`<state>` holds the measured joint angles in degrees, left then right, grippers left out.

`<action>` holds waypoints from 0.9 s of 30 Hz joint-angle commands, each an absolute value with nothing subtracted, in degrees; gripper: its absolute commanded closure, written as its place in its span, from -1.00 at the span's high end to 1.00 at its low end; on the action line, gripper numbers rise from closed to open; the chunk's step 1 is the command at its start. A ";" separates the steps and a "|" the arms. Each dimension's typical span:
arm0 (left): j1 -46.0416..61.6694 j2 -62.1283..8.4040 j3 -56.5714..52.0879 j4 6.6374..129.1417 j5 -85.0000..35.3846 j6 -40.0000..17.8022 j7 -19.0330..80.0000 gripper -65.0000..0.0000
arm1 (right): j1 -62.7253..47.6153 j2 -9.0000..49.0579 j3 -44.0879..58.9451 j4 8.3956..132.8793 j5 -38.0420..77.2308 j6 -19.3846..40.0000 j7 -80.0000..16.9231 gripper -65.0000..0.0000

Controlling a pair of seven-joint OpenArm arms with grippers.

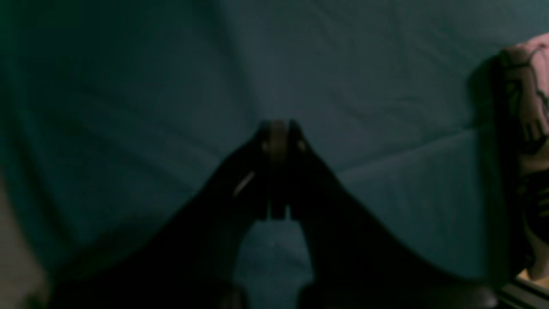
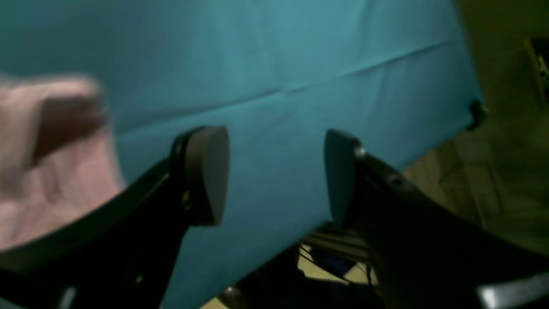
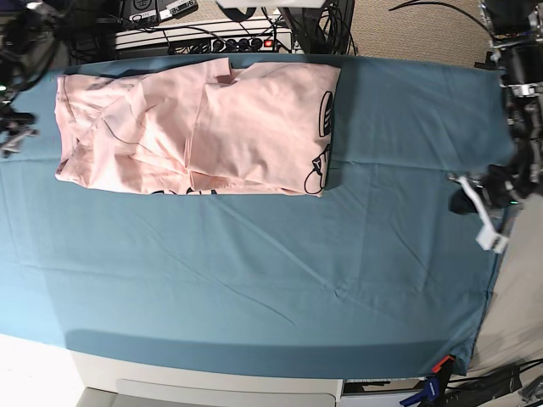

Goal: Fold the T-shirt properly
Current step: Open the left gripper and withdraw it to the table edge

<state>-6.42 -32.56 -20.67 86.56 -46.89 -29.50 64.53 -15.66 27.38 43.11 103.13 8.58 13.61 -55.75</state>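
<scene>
The pale pink T-shirt [image 3: 199,127] lies partly folded at the far left of the teal table cloth [image 3: 280,263], with bits of black print showing at its right and front edges. My left gripper [image 1: 279,131] is shut and empty over bare cloth, and the shirt's printed edge [image 1: 529,90] shows at that view's right edge. In the base view the left gripper [image 3: 462,202] sits at the table's right edge, far from the shirt. My right gripper [image 2: 276,171] is open and empty, with the shirt [image 2: 51,163] blurred just to its left. In the base view it [image 3: 15,134] is at the left edge beside the shirt.
The teal cloth's edge [image 2: 429,141] drops off close behind the right gripper, with the floor beyond. Cables and a power strip [image 3: 221,38] lie behind the table's far edge. Clamps [image 3: 437,369] hold the cloth at the front right corner.
</scene>
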 commanded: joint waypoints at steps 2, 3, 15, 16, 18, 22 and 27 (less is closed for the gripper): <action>-7.64 -35.20 -24.75 87.50 -50.06 -29.69 63.46 -1.00 | -15.18 30.48 45.34 99.33 12.29 13.34 -54.65 0.08; -7.64 -35.73 -26.28 87.53 -51.22 -29.71 63.48 -1.00 | -14.72 31.27 45.87 96.77 14.04 13.50 -54.61 0.09; -7.60 -37.45 -33.61 87.55 -57.06 -31.64 65.17 -1.00 | -3.57 33.19 46.28 73.30 34.17 23.70 -63.79 0.10; -7.60 -37.47 -33.61 87.55 -57.06 -31.62 65.17 -1.00 | -3.14 33.19 46.28 72.36 35.55 24.34 -64.23 0.10; -7.60 -37.45 -33.61 87.55 -57.06 -31.64 65.17 -1.00 | -2.85 33.19 46.26 70.74 38.06 25.26 -64.27 0.10; -7.60 -37.45 -33.61 87.55 -57.06 -31.64 65.14 -1.00 | -2.85 33.17 46.19 69.23 42.44 27.70 -65.30 0.10; -7.60 -37.45 -33.61 87.55 -57.06 -32.75 65.10 -1.00 | -2.85 33.17 46.17 67.51 50.46 31.22 -70.59 0.10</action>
<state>-6.52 -35.90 -33.12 86.63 -55.75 -32.62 66.06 -3.46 31.40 45.80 66.87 49.60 31.07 -71.44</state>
